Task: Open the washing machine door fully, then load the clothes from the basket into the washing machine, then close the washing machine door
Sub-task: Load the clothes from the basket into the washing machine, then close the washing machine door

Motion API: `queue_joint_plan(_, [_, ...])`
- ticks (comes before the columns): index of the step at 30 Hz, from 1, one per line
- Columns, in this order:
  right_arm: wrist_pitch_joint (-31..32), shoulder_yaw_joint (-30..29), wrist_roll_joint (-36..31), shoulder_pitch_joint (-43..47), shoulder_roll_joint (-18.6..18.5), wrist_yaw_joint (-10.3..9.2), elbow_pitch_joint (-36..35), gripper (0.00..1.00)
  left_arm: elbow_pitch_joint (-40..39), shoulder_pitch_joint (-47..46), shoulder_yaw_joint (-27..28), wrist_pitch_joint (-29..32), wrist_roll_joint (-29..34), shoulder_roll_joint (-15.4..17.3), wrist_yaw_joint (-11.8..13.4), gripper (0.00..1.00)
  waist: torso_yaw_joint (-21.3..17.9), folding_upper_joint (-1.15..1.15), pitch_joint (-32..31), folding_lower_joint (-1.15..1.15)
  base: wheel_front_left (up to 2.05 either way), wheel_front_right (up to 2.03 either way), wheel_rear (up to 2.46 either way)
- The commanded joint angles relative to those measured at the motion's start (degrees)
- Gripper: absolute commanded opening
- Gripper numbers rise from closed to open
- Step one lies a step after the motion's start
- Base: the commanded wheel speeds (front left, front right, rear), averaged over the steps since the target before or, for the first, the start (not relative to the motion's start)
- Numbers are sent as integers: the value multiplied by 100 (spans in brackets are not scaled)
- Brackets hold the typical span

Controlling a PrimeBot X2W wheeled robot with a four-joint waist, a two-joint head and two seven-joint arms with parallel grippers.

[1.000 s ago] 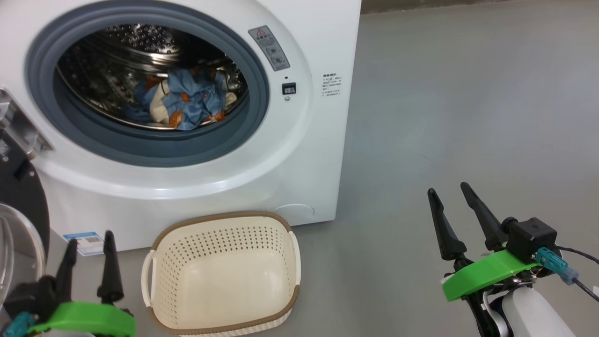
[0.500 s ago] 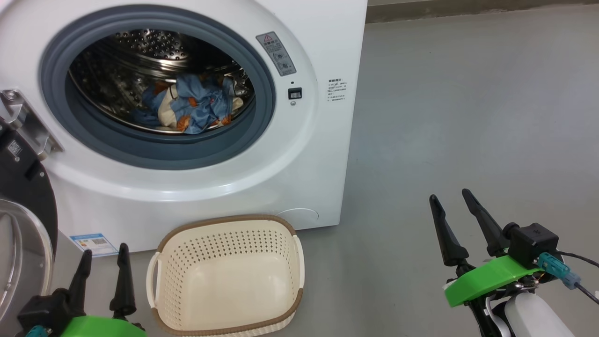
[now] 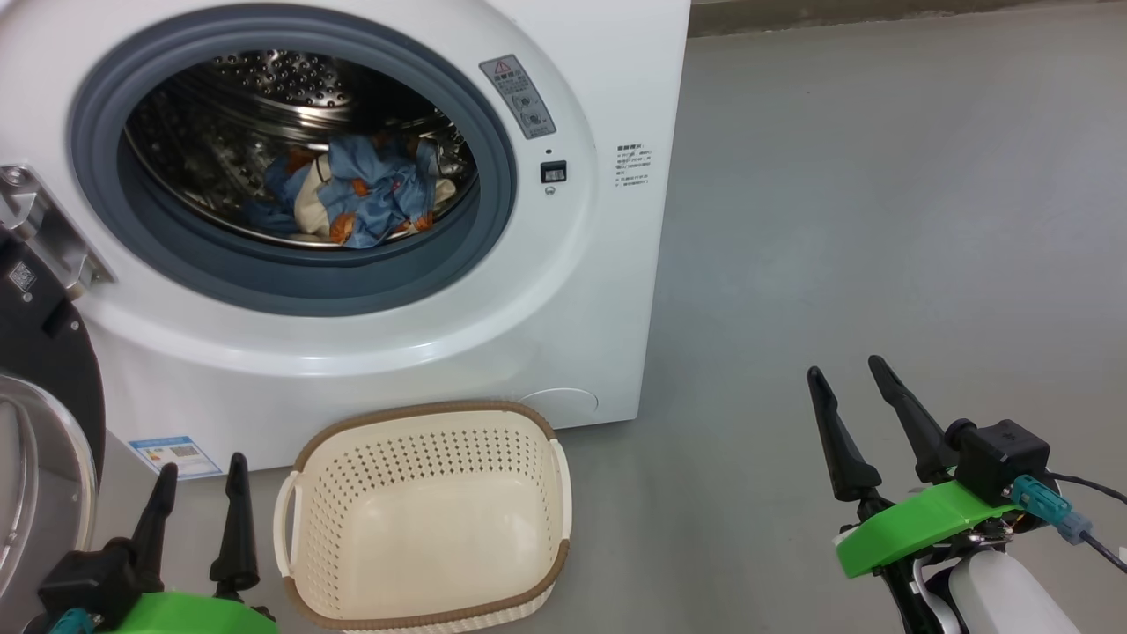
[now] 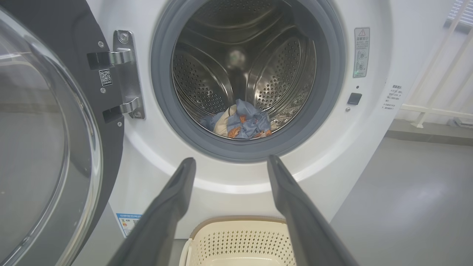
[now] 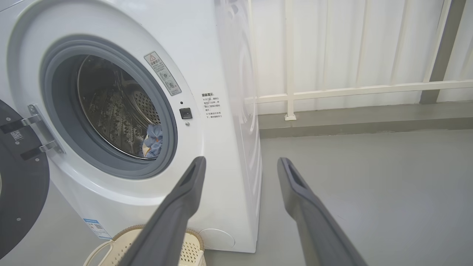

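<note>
Clothes, blue printed fabric with a cream piece, lie bunched at the bottom of the steel drum, in the upper left of the head view. Around them stands the washing machine, its grey gasket ringing the open mouth. The washing machine door is swung wide at the left edge of the frame, hanging from its metal hinge. Below the machine's front, at the bottom centre, the basket sits empty on the grey floor. The left gripper is at the lower left, between door and basket, its two dark fingers pointing up the frame, spread apart and holding nothing. In the left wrist view they frame the lower edge of the drum mouth, with the basket's rim beneath. The right gripper is at the lower right, well apart from the basket, over bare floor. Its fingers lean slightly leftward, likewise released and empty.
</note>
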Motion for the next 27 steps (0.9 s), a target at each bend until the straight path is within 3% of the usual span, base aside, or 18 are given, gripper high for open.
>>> queue_joint_plan(1, [-46, 106, -4, -95, -35, 43, -125, 100, -184, -63, 161, -37, 11, 190, -27, 100, -1, 0, 1, 0, 0, 0, 0])
queue_joint_plan(18, [-46, 142, -12, -97, -26, 43, -104, 100, -254, -35, 179, -37, -33, 168, -27, 100, -10, 0, -36, 0, -3, 3, 0])
queue_joint_plan(27, [-46, 148, 25, -103, -63, 43, -87, 100, -308, -7, 192, -37, -26, 151, -27, 100, -29, 0, -49, 0, -104, 96, 8])
